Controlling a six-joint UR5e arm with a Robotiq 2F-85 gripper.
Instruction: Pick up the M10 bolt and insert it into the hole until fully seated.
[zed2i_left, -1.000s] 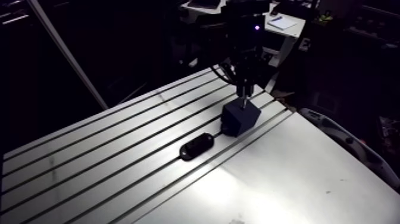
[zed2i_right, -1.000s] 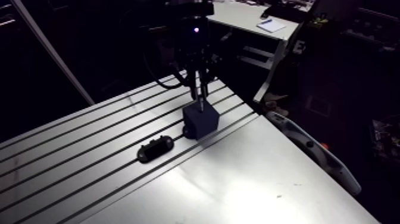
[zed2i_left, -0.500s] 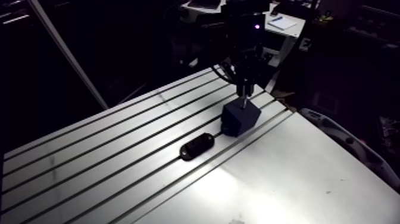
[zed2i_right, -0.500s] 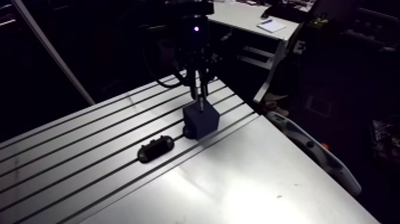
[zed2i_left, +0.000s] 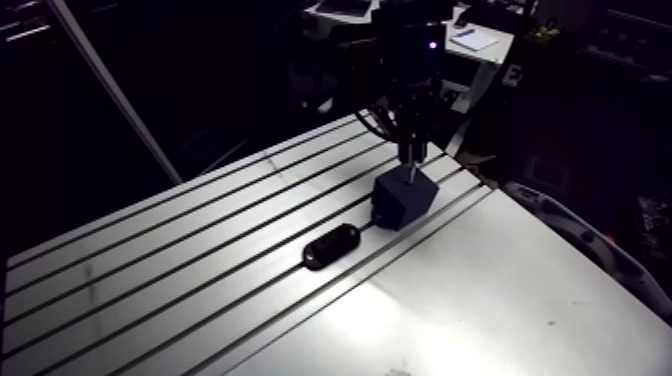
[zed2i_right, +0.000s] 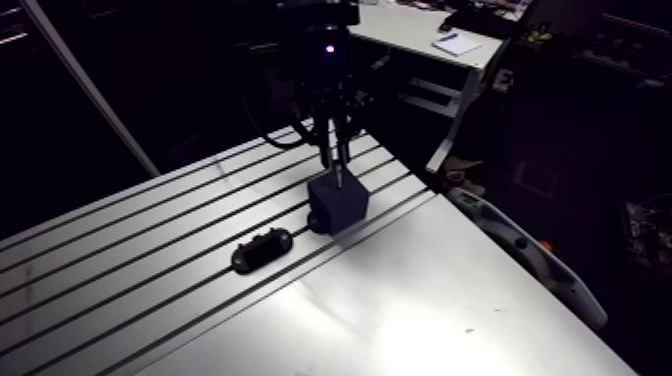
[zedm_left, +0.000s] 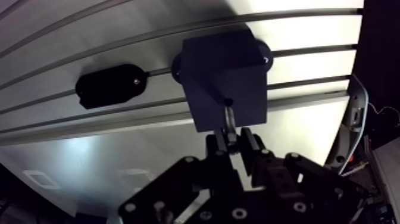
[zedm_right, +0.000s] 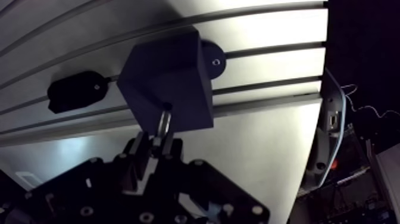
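A dark blue block stands on the slotted aluminium table, with a small hole in its upper face. My gripper hangs straight above it, shut on a shiny M10 bolt. In the wrist view the bolt's tip meets the hole's mouth. The arm view shows the gripper over the block, with the bolt reaching down to its top.
A black oval fixture lies in a table slot beside the block. Flat, rounded dark blue tabs stick out of the block's base on two opposite sides. A grey curved part runs along the table's right edge.
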